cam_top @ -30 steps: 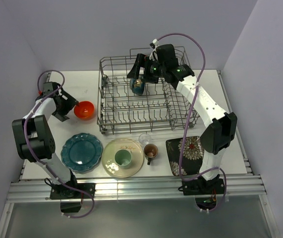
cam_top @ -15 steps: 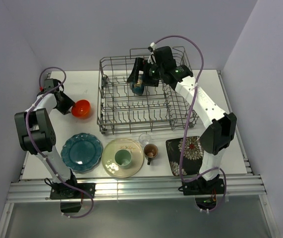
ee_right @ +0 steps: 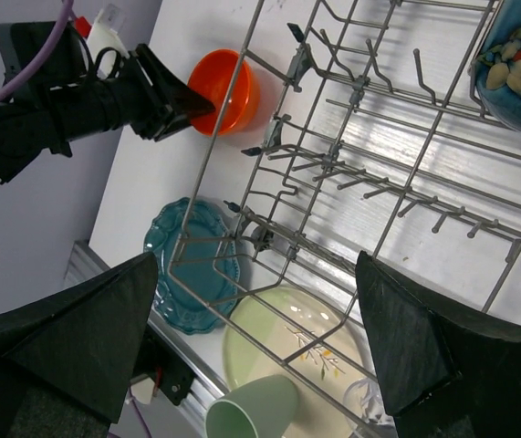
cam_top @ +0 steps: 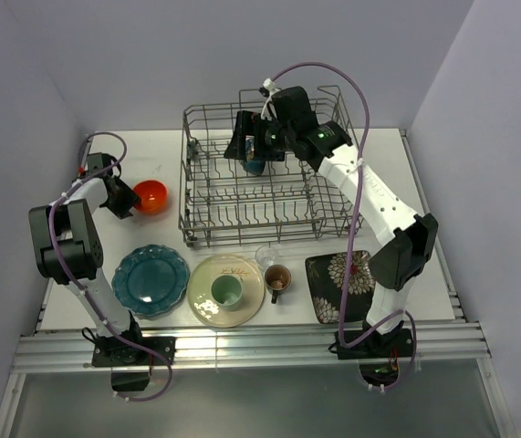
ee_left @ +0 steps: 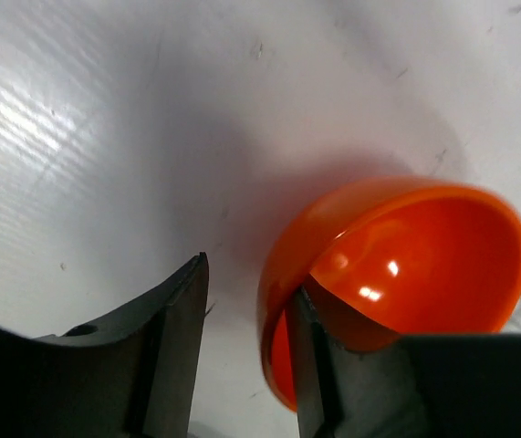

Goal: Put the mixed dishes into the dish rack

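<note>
Roughly one of eight done: dark bowl [ee_right: 520, 55] is in the rack [cam_top: 242, 239], seven dishes out.
Left gripper [ee_left: 242, 301] straddles the tipped red bowl [ee_left: 406, 255] rim, one finger inside against the wall, the other outside with a gap showing; can't tell if it's clamped. Right gripper [ee_right: 251, 274] gapes wide, nothing between, dark bowl off to one side. Left to load: red bowl, teal plate [cam_top: 151, 280], cream plate [cam_top: 207, 306] carrying cup [cam_top: 227, 290], mug [cam_top: 277, 279], glass [cam_top: 265, 255], square plate [cam_top: 351, 272].

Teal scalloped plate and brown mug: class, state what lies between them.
The cream round plate with the pale green cup standing on it, shown in the top external view.
</note>
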Robot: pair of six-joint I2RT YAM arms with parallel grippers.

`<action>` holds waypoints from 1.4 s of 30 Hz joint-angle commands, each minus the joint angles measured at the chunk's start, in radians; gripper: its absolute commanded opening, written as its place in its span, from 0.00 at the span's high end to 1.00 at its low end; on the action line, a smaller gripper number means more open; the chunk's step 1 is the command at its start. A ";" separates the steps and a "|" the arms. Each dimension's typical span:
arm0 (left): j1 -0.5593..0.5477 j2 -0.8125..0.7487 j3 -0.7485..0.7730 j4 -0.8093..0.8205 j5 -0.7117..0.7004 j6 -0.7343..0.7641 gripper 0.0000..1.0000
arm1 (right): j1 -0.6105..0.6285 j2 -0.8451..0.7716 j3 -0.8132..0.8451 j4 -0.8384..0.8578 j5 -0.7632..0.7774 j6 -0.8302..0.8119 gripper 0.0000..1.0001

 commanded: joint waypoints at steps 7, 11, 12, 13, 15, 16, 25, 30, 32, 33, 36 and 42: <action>-0.016 -0.078 -0.026 0.028 -0.004 0.024 0.71 | 0.028 -0.068 0.030 -0.011 0.032 -0.029 0.04; -0.015 -0.093 0.025 -0.036 -0.004 0.018 1.00 | 0.076 -0.057 0.047 -0.045 0.058 -0.055 0.04; -0.016 -0.123 0.033 -0.052 -0.011 0.015 1.00 | 0.087 -0.054 0.053 -0.056 0.068 -0.064 0.04; -0.015 -0.140 0.047 -0.070 -0.016 0.007 1.00 | 0.099 -0.053 0.056 -0.068 0.078 -0.088 0.04; -0.015 -0.206 0.057 -0.128 -0.016 -0.004 1.00 | 0.134 -0.056 0.058 -0.079 0.101 -0.107 0.04; -0.015 -0.235 0.056 -0.142 -0.016 -0.019 1.00 | 0.143 -0.057 0.058 -0.084 0.118 -0.119 0.04; -0.101 -0.492 0.067 -0.287 0.005 -0.192 1.00 | 0.179 -0.066 0.104 -0.131 0.129 -0.155 0.03; -0.136 -0.539 0.190 -0.328 0.107 -0.266 1.00 | 0.206 -0.097 0.076 -0.140 0.132 -0.154 0.04; -0.138 -0.562 0.253 -0.375 0.131 -0.265 1.00 | 0.219 -0.110 0.088 -0.154 0.131 -0.159 0.05; -0.138 -0.567 0.310 -0.389 0.166 -0.260 1.00 | 0.225 -0.113 0.105 -0.169 0.132 -0.173 0.06; -0.150 -0.573 0.410 -0.480 0.228 -0.232 1.00 | 0.251 -0.128 0.151 -0.205 0.134 -0.211 0.09; -0.231 -0.661 0.320 -0.584 0.343 -0.191 1.00 | 0.308 -0.206 0.138 -0.232 0.120 -0.279 0.15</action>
